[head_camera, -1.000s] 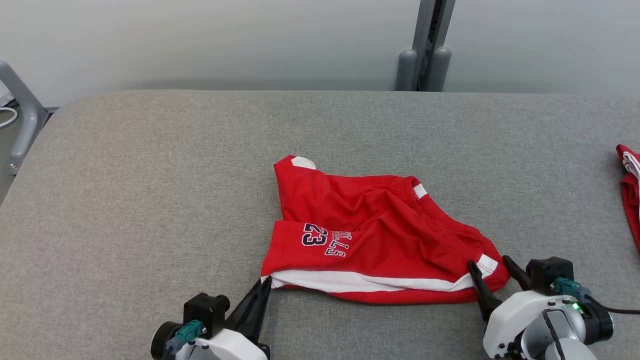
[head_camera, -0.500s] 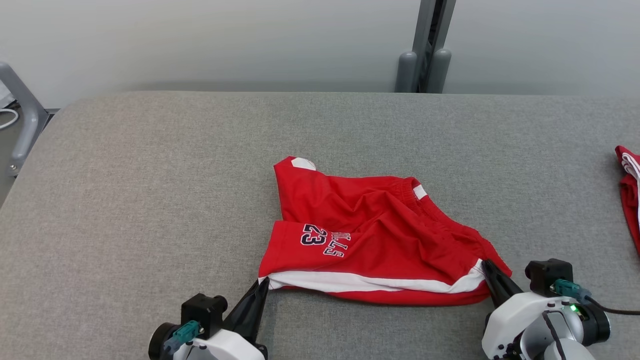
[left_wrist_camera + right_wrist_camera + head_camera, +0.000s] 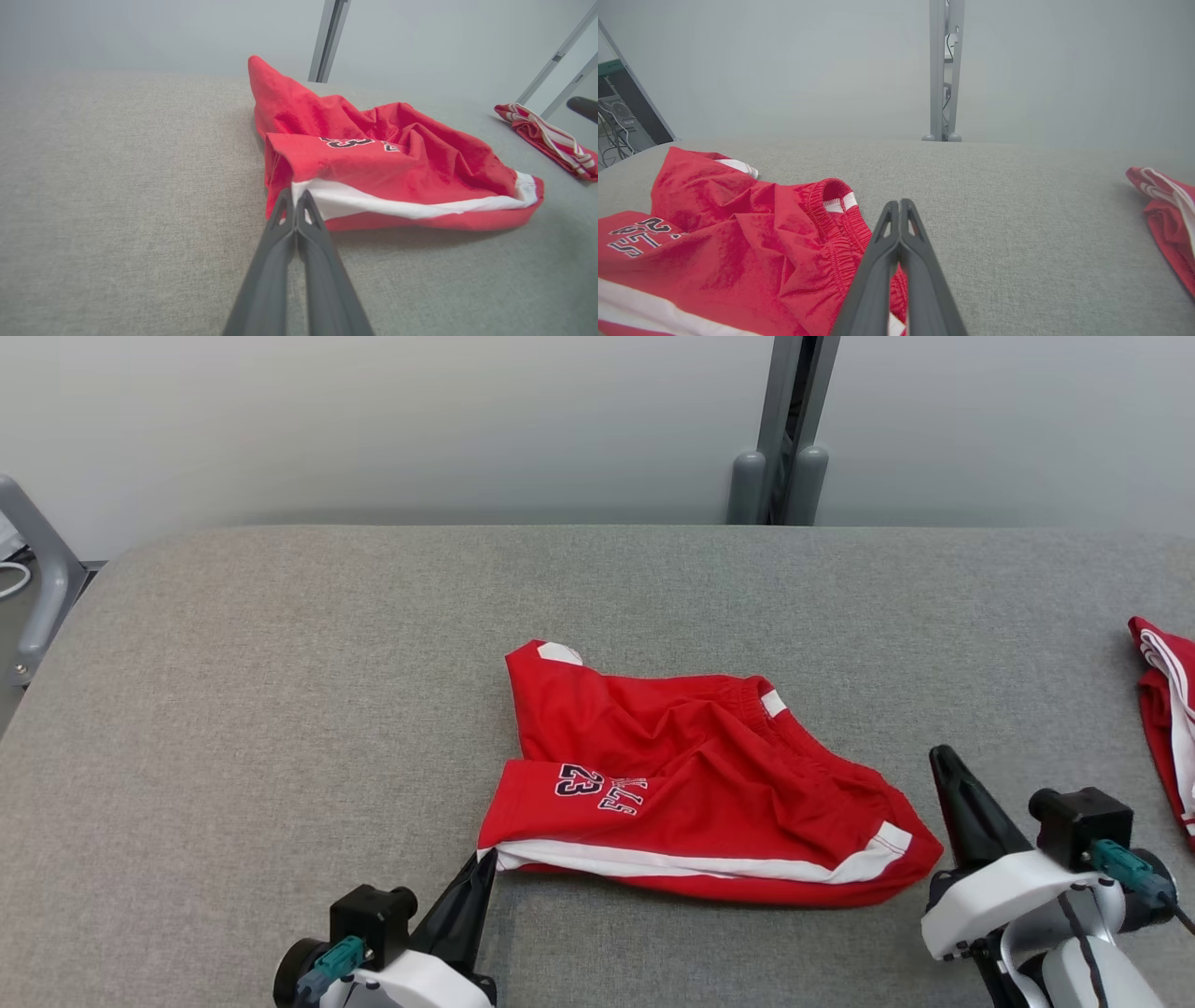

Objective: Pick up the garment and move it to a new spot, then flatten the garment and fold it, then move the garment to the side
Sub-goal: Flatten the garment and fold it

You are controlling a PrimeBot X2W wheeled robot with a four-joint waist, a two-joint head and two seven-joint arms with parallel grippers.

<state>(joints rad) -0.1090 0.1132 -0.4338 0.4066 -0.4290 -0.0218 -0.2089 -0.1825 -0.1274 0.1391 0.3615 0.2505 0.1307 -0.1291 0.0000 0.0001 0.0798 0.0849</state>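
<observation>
The red shorts (image 3: 691, 784) lie crumpled near the middle of the grey tabletop (image 3: 280, 663), a little toward its near side. Their long axis runs left to right across the head view. The white-striped hem lies along the near side, the elastic waistband sits at the far right, and one leg corner points away at the far left. The printed 23 reads sideways from the head.

The left gripper (image 3: 485, 863) has its fingers closed on the near left corner of the shorts, right at the white stripe. The right gripper (image 3: 941, 761) stands just beside the right end of the shorts, fingers pressed together with nothing between them; no cloth is in its grip.

Bare tabletop stretches wide to the left of the shorts and beyond them to the far edge, with a narrower bare strip on the right before a second red and white garment (image 3: 1162, 709). That garment is cut off by the right edge of the head view.

The lettering beside the 23 is partly lost in folds. Both gripper bodies are cut off at the bottom of the head view, as is the tabletop's near edge.
</observation>
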